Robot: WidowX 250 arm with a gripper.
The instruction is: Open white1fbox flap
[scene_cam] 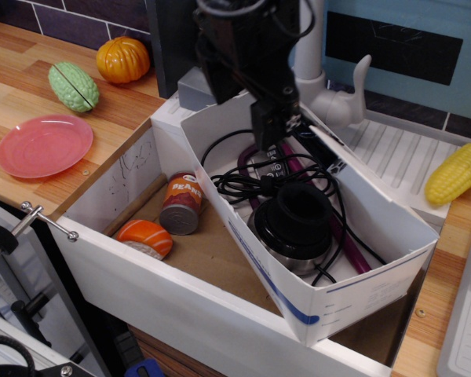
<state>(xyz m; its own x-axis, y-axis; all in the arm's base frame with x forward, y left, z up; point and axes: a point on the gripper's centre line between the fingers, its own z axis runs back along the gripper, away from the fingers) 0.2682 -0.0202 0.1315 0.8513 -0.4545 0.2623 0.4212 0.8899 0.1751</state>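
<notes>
The white1fbox (345, 302), a long white carton with a blue curved stripe (276, 292), lies slanted in the white-walled tub (180, 302). Its flap (370, 188) stands raised along the far side, white inner face toward the camera, with only a sliver of the black label showing. The carton's inside is open to view: black cables (243, 182), a round black device (297, 220) and a purple rod (337, 224). My black gripper (273, 129) hangs over the carton's far left end at the flap's left edge, fingers spread apart, one reaching over the carton's inside against the flap.
A bean can (180, 206) and an orange-and-white toy (144, 238) lie on the tub's brown floor. A red plate (43, 145), green toy (73, 85) and pumpkin (122, 59) sit on the left counter. A grey faucet (318, 78) and yellow corn (455, 173) are behind and right.
</notes>
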